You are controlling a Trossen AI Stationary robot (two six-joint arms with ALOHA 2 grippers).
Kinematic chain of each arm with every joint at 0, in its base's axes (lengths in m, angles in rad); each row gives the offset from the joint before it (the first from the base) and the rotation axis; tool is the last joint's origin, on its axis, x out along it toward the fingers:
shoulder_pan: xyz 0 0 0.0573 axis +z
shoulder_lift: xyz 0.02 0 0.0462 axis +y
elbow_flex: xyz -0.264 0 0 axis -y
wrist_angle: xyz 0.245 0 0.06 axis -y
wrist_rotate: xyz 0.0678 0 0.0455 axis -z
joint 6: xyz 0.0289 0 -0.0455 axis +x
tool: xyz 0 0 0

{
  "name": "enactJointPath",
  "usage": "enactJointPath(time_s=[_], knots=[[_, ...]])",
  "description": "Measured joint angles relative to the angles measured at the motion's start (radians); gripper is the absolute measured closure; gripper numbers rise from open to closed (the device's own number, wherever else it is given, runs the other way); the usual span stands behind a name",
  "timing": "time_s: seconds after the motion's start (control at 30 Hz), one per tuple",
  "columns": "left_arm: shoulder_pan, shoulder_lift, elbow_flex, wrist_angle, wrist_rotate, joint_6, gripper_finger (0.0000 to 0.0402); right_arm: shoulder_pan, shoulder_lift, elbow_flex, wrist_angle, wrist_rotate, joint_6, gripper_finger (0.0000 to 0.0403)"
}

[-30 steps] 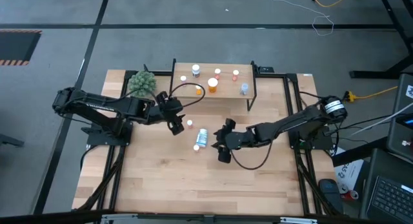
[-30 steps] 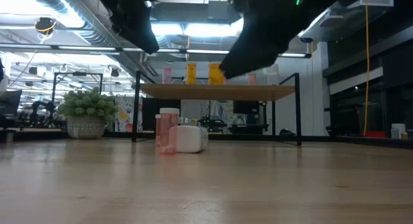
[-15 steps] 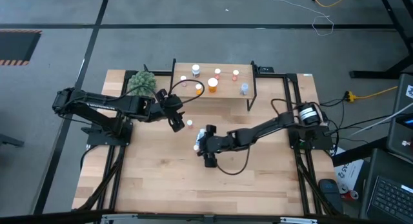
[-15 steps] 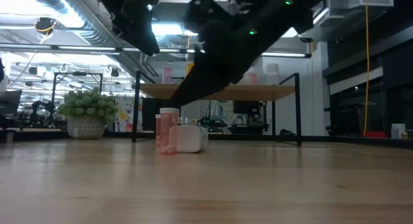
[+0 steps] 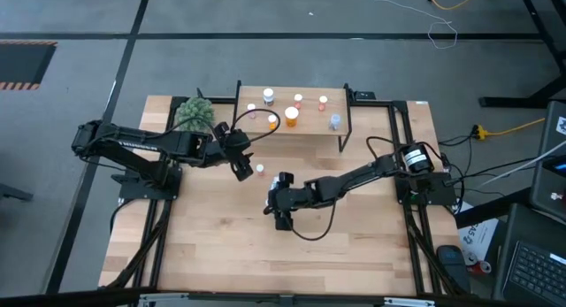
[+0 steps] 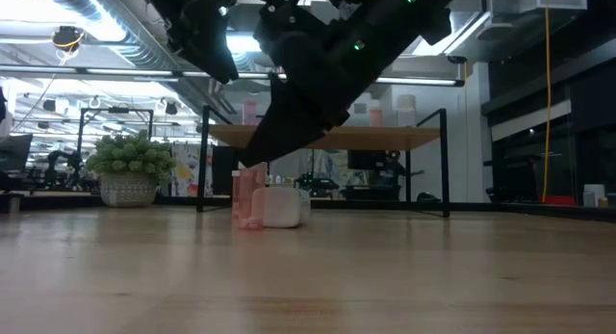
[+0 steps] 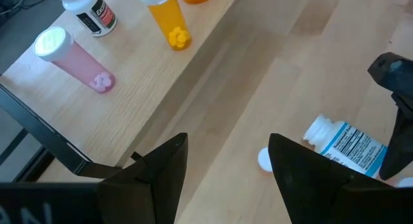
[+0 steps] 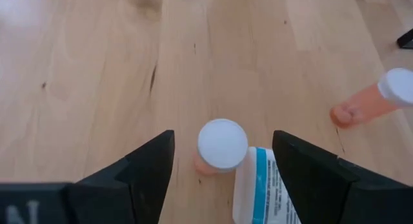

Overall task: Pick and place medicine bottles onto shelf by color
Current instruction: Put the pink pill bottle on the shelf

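Right tool (image 8: 222,179): open above a pink bottle (image 8: 221,146) touching a toppled white bottle (image 8: 263,188). Risk: a finger strikes the white bottle on descent, rolling it across the surface. Left tool (image 7: 222,162): open, hovering near the shelf (image 7: 187,82).

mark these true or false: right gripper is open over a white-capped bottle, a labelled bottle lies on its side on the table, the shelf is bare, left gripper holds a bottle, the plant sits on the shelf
1. The right gripper is open over a white-capped pink bottle. True.
2. A labelled bottle lies on its side on the table. True.
3. The shelf is bare. False: several bottles stand on it.
4. The left gripper holds a bottle. False: it is open with nothing between its fingers.
5. The plant sits on the shelf. False: it stands on the table beside the shelf.
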Motion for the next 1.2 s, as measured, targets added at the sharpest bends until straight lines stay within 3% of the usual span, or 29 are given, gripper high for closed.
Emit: enactJointPath(time_s=[1.2], knots=[[-0.018, 0.0, -0.001, -0.008, 0.014, -0.002, 0.0189, 0.0, 0.001, -0.005, 0.03, -0.017, 0.102, 0.0139]])
